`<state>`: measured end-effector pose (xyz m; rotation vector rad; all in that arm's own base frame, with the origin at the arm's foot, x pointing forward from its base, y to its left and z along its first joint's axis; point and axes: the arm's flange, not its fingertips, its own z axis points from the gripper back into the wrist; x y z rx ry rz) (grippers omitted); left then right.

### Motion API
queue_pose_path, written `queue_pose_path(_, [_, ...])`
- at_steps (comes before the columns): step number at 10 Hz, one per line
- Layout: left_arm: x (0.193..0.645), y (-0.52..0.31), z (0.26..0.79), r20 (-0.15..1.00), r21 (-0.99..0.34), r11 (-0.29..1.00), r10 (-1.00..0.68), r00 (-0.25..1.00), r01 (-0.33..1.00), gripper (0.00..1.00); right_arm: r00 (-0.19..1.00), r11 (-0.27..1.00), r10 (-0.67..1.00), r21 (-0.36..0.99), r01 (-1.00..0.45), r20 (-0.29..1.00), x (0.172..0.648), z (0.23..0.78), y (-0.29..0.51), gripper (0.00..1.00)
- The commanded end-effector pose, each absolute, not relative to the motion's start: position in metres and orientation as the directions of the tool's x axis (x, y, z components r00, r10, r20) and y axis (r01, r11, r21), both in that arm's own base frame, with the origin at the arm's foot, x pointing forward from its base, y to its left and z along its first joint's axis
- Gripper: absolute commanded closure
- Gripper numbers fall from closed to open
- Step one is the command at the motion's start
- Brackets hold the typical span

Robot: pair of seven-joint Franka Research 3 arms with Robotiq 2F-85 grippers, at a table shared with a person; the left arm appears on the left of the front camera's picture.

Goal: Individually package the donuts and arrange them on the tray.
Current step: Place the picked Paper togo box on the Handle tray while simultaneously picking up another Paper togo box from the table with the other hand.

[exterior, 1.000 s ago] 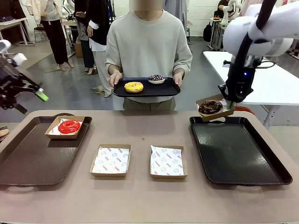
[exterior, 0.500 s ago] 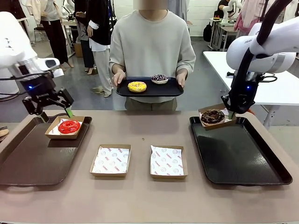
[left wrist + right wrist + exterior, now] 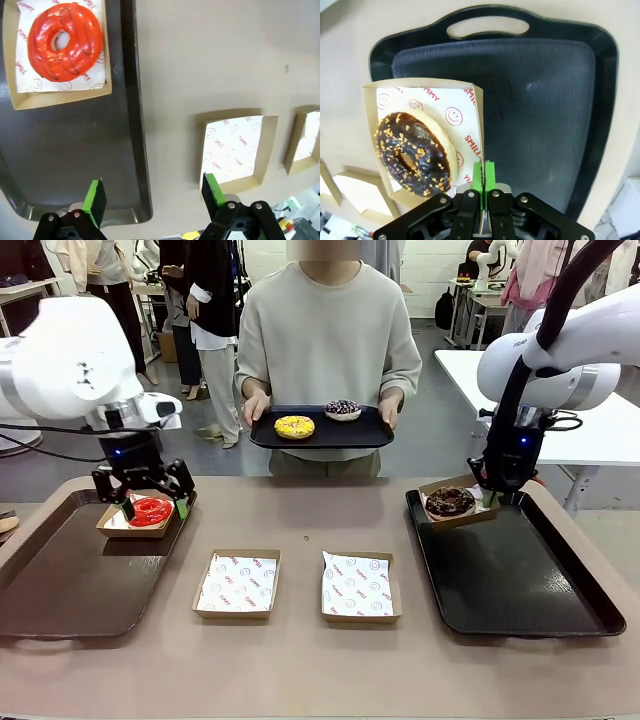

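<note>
While empty boxes [image 3: 236, 583] nearest showed "SMILE" and "YUMMY" liners, the left gripper [image 3: 152, 192] hung spread near the boxed red donut [image 3: 65, 41]; the right gripper [image 3: 483, 175] pinched the box [image 3: 420, 84] of the chocolate donut [image 3: 412, 152] over the black tray [image 3: 520, 580]; farther, a person [image 3: 325, 330] held the yellow donut [image 3: 294, 426] and sprinkled donut [image 3: 342, 408].

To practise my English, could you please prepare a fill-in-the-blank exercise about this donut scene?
1. The right gripper is shut on the ___ donut's box.
2. The left gripper hangs open near the ___ donut.
3. The person's tray carries ___ donuts.
4. On the table lie ___ empty boxes.
Missing words: chocolate, red, two, two.
</note>
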<state>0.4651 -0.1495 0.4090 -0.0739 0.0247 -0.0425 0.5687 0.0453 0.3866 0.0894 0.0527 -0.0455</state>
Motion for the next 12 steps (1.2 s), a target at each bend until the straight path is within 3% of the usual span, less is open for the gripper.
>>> queue_pose_path(1, [0.465,-0.162,0.394,0.000,-0.019,0.999,-0.027,1.000,0.027,0.00,0.997,0.996,-0.017,0.088,0.024,-0.080,0.576,0.389,0.049,0.98])
queue_pose_path(11, [0.409,-0.243,0.345,0.075,-0.030,0.996,-0.083,0.994,0.085,0.00,0.998,0.995,-0.043,0.088,0.048,-0.055,0.569,0.387,0.045,0.98])
queue_pose_path(12, [0.413,-0.241,0.347,0.025,-0.035,0.992,-0.121,0.992,0.122,0.00,0.998,0.995,-0.043,0.088,0.048,-0.055,0.569,0.387,0.045,0.98])
